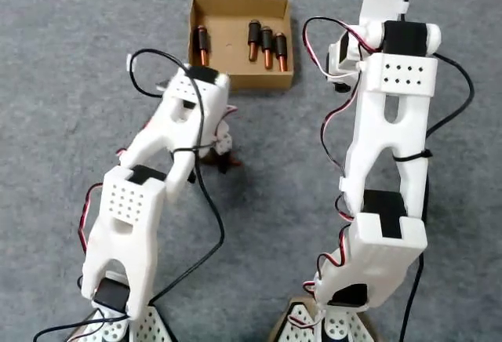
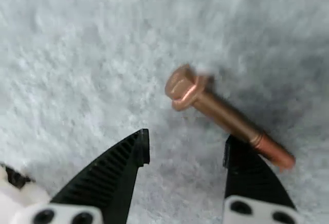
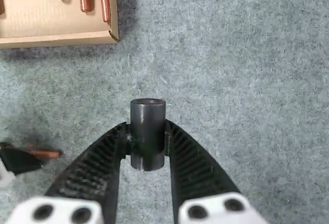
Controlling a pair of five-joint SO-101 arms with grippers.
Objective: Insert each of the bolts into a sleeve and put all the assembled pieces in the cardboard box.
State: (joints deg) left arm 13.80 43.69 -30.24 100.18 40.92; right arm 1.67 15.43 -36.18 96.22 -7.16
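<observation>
A copper bolt [image 2: 221,113] with a hex head lies flat on the grey mat. My left gripper [image 2: 187,142] hangs open just over it, one finger touching or nearly touching its shank. From above, that gripper [image 1: 222,154] is a little in front of the cardboard box [image 1: 239,83], with the bolt [image 1: 235,162] at its tip. My right gripper [image 3: 147,134] is shut on a black sleeve [image 3: 147,113], held roughly level above the mat with its open end facing away from me. Several assembled pieces [image 1: 267,44] lie in the box.
The right arm [image 1: 392,122] stretches along the right side of the table, its wrist level with the box. The box's corner [image 3: 56,39] lies off to one side of the held sleeve. Grey mat covers the whole table.
</observation>
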